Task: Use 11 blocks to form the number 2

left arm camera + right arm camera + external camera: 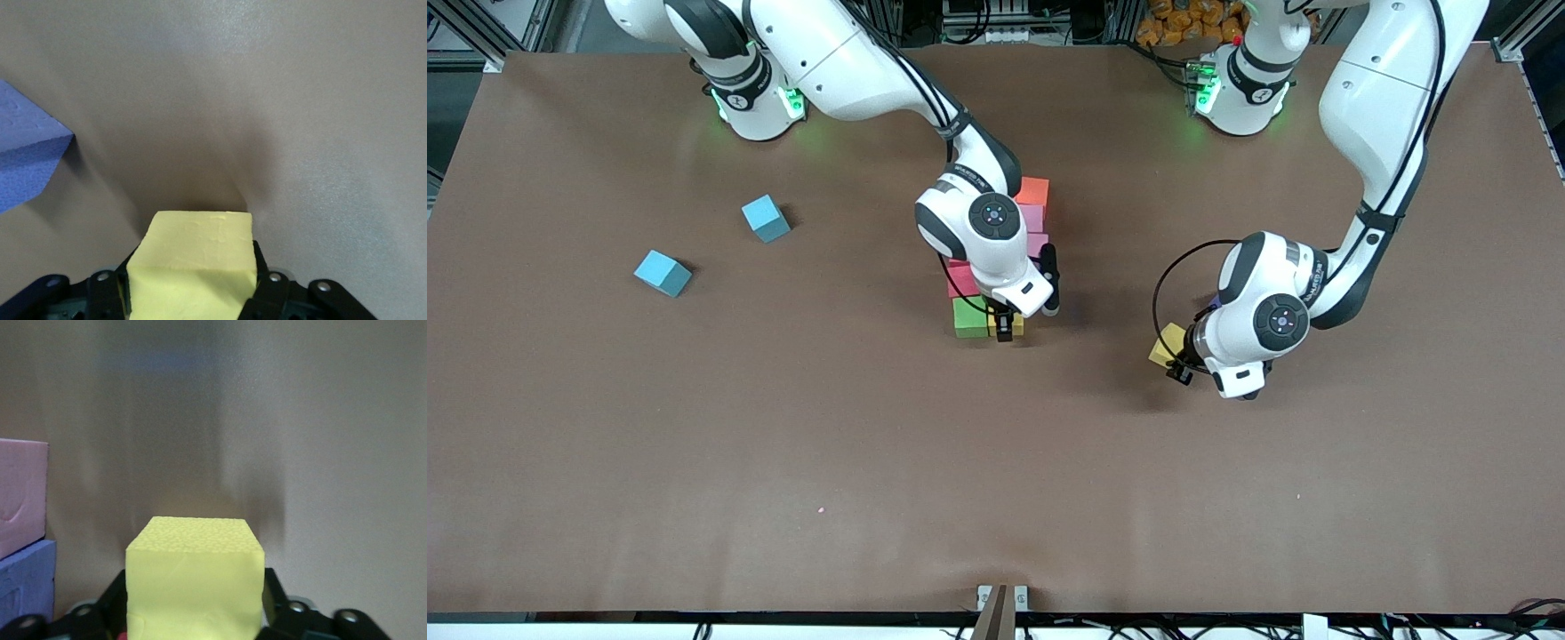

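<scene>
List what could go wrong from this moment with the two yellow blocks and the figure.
1. The right gripper stands low at the figure, its fingers around a yellow block beside the green block; lifting away carelessly could drag that block or nudge its neighbours.
2. The left gripper is shut on the other yellow block, which sits deep between its fingers; a skewed grip might place it crooked.
3. Both arms nearing the figure together might collide.

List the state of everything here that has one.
left end effector: shut on the held yellow block.
right end effector: down at the second yellow block, beside the green block.
block formation: cubes touching, unfinished.
light-blue cubes: loose, apart, toward the right arm's end.
</scene>
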Tool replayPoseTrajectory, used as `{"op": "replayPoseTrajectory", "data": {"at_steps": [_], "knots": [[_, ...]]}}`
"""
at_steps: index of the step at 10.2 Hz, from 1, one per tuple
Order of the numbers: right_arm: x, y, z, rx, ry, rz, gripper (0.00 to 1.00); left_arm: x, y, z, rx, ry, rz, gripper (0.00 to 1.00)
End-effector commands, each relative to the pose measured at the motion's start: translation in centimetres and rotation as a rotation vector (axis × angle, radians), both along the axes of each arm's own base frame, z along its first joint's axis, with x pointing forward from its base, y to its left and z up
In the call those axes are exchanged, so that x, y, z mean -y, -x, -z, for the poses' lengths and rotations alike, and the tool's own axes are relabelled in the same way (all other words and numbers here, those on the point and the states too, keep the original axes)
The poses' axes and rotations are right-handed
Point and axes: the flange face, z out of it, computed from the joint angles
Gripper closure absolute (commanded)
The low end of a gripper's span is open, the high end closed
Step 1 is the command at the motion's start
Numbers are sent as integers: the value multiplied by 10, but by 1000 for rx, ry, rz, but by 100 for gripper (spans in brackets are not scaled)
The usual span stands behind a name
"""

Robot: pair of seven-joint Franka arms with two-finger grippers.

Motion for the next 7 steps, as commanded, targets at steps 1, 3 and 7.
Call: {"op": "replayPoseTrajectory", "data": {"at_steps": [1, 3, 7], "knots": [[1, 0, -3, -8, -13, 15, 0, 6, -3, -4, 1, 10, -56, 54], [-1, 3, -6, -9, -10, 10, 0, 24, 2, -9, 4, 1, -89, 54], [-3, 10, -22, -10, -9, 3, 0, 47, 9, -11, 5, -16, -127, 54]]}}
